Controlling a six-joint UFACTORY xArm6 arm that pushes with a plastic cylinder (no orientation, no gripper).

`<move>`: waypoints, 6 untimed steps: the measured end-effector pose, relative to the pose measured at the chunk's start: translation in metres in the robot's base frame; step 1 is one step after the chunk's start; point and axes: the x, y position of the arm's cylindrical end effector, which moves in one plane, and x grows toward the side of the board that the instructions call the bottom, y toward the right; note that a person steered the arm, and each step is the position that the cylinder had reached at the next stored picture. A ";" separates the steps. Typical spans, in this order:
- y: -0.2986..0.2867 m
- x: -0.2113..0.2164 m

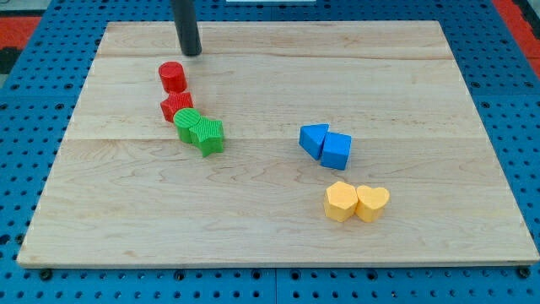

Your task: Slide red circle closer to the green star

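Note:
The red circle (172,76) is a short red cylinder at the upper left of the wooden board (270,228). The green star (207,134) lies below and to its right, touching a green round block (188,121). A second red block (176,106), ridged and of unclear shape, sits between the red circle and the green blocks. My tip (191,53) is on the board just above and slightly right of the red circle, apart from it by a small gap.
A blue triangle (314,139) and a blue cube (337,150) touch each other right of centre. Two yellow blocks, a hexagon-like one (341,201) and a heart (372,202), sit together at the lower right. A blue pegboard (25,127) surrounds the board.

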 end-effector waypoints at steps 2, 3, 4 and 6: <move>-0.045 0.061; -0.015 0.080; 0.039 0.116; 0.081 0.128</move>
